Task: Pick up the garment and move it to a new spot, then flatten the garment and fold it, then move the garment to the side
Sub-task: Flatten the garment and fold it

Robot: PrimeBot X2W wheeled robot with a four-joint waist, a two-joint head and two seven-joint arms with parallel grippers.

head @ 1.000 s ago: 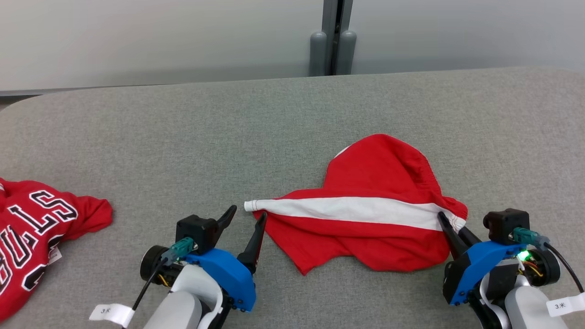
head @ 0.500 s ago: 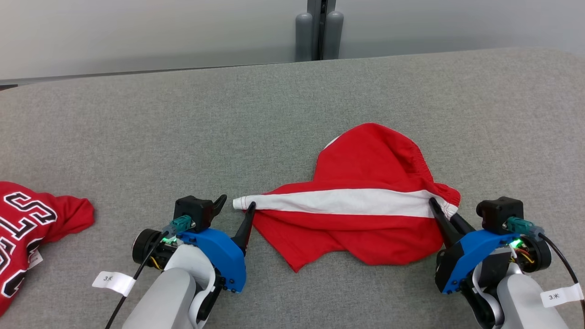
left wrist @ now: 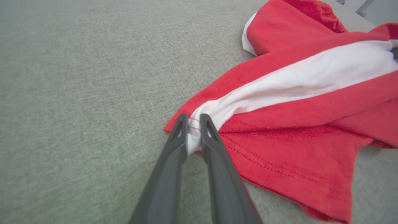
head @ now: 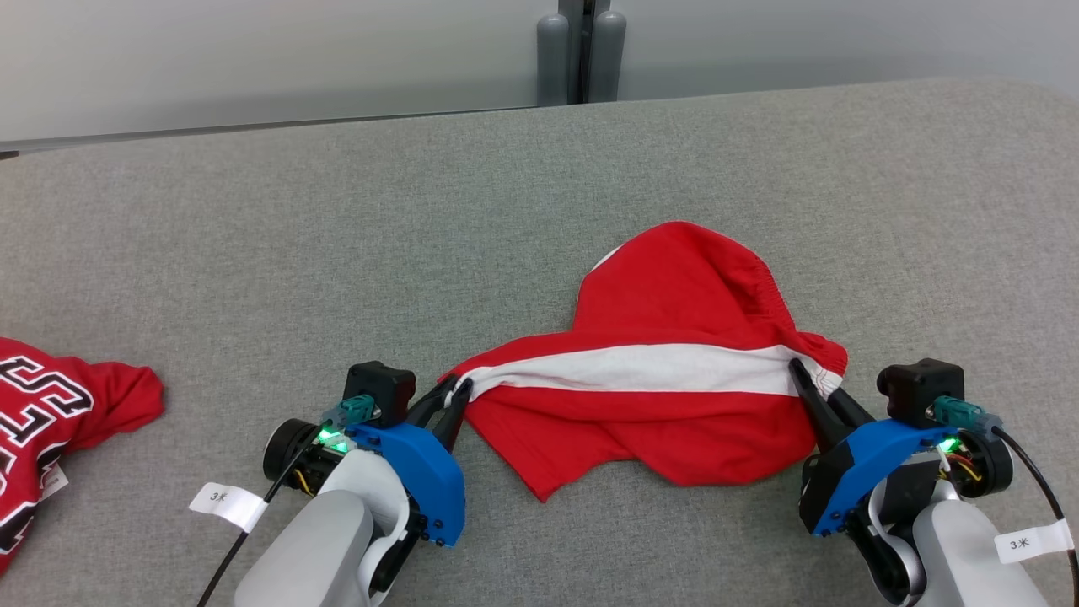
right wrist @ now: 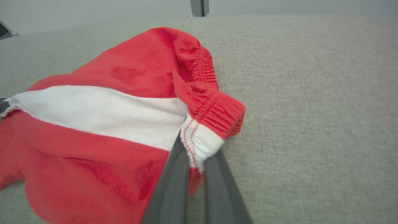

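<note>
1. The grey woven-fabric table (head: 253, 253) runs wide in the head view. Its far edge lies straight across the top and rounds off at the far right corner.
2. Behind that edge stand two grey rounded posts (head: 582, 51) against a pale wall (head: 253, 67).
3. Bare table lies open beyond the garment, to its right, and on its left as far as a second item.
4. That item is a red jersey (head: 67, 405), crumpled at the left frame edge and well apart from the grippers.
5. The soft red garment with a white stripe and a gathered elastic band (head: 674, 337) lies rumpled near the table's front edge, right of centre and between the two arms.
6. The left gripper (head: 455, 390) is closed on the left end of the white stripe. The left wrist view shows the stitched hem pinched between both dark fingers.
7. The right gripper (head: 801, 375) is clamped on the stripe's right end, where the white meets the gathered red band.
8. The stripe spans from one gripper to the other.
9. The jersey carries black block letters outlined in white. They are cut off by the frame, and an "S" is the only clear one.
10. White tags (head: 226, 503) hang from both forearms, each reading "3" followed by a small star-like mark.
</note>
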